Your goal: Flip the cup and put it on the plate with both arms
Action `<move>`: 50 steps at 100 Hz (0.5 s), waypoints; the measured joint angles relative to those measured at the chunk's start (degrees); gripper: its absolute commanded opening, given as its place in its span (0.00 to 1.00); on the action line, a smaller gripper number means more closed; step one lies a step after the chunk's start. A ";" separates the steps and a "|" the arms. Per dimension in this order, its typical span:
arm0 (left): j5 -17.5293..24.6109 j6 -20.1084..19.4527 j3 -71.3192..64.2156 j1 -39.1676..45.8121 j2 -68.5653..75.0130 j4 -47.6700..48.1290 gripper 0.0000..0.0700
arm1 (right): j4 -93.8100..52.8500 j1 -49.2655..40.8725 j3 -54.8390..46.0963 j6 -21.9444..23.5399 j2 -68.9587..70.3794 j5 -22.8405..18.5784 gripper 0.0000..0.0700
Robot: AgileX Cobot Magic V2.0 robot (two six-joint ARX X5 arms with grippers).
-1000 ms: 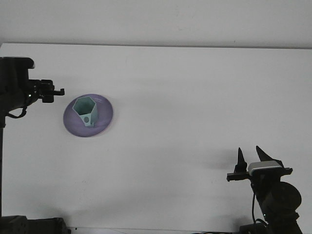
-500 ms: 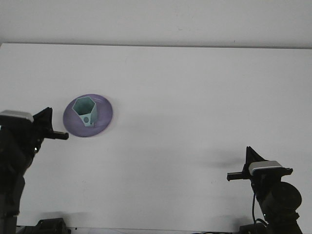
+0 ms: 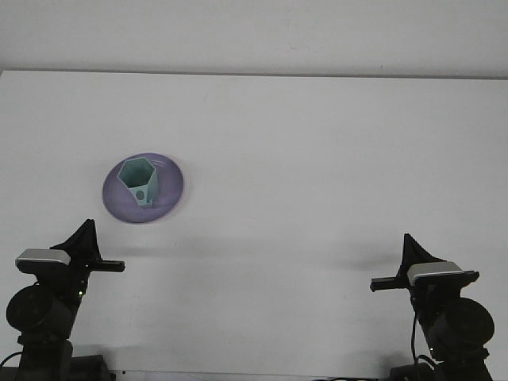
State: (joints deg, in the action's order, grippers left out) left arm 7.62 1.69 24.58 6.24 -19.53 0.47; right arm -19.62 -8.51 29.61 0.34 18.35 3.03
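We see the cup [image 3: 139, 182], a pale teal, six-sided piece, standing mouth-up on the purple plate [image 3: 171, 186], which sits on the left half of the white surface [image 3: 317, 159], roughly midway between its far and near edges. By our reading the task looks finished: the cup is upright and resting on the plate, and neither arm is touching it. The left gripper [image 3: 83, 242] sits low near the near-left corner of the surface, and the right gripper [image 3: 413, 252] near the near-right corner, both well apart from the plate. Each holds nothing; from this angle only a dark pointed outline of each shows, so we cannot tell how far their fingers are spread. We judge the cup to be light and rigid, probably plastic or glazed ceramic, with flat facets that would give a steadier hold than a round wall; gripping across two opposite faces near the rim seems the sensible place. The finish may be smooth and a bit slippery, and a small round mark low on one facet is too small for us to make out. We find no brand, label or readable writing anywhere.
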 measured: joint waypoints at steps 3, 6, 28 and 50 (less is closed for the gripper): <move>0.00 0.26 0.00 0.00 0.00 0.04 0.02 | -0.15 0.00 0.00 0.04 0.00 0.00 0.01; 0.00 0.42 0.00 0.00 0.00 0.04 0.02 | -0.22 0.00 0.00 0.07 0.00 0.00 0.01; 0.00 0.68 0.00 0.00 0.11 0.04 0.02 | -0.20 0.00 0.00 0.09 0.00 0.00 0.01; 0.00 0.79 0.00 0.00 0.11 0.04 0.02 | -0.20 0.00 0.00 0.09 0.00 0.00 0.01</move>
State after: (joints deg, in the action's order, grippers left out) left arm 7.62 2.48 24.58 6.24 -19.42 0.51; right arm -19.81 -8.51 29.61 0.43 18.35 3.03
